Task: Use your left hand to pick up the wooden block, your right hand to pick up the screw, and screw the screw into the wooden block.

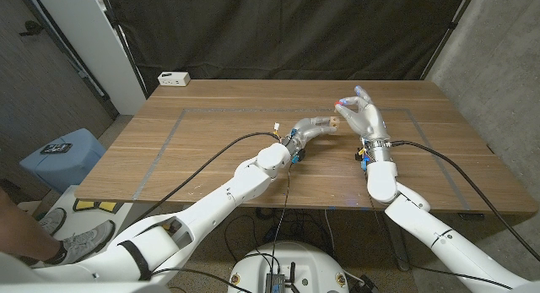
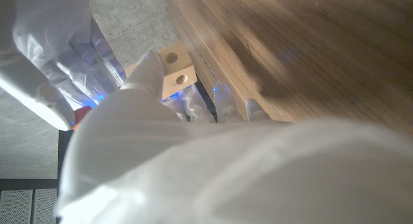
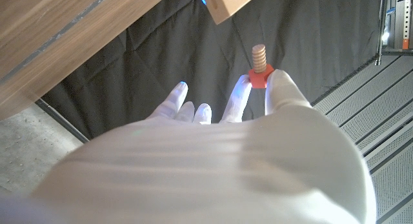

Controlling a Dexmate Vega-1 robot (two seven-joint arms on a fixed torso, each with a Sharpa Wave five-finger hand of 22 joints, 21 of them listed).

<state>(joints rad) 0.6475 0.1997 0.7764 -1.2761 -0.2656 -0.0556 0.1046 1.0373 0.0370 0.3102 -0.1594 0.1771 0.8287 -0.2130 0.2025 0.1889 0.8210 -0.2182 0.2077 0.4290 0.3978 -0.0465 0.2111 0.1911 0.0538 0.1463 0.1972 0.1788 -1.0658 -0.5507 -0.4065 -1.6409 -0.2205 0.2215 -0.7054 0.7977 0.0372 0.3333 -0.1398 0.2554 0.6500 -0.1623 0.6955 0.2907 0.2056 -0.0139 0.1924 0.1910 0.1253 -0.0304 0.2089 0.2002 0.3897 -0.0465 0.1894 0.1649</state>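
While left hand [image 1: 319, 128] grips wooden block [image 2: 177, 73], right hand [image 1: 361, 116] pinches screw [image 3: 259, 66] — parts near, apart.

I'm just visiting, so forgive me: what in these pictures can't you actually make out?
- Wooden block: in the left wrist view the left hand covers most of it; in the head view it is too small.
- Screw: whether its tip lines up with a hole; the right wrist view's top edge cuts the block off.

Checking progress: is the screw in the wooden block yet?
Out. The screw, pinched by the right hand, shows a gap above the wooden block.
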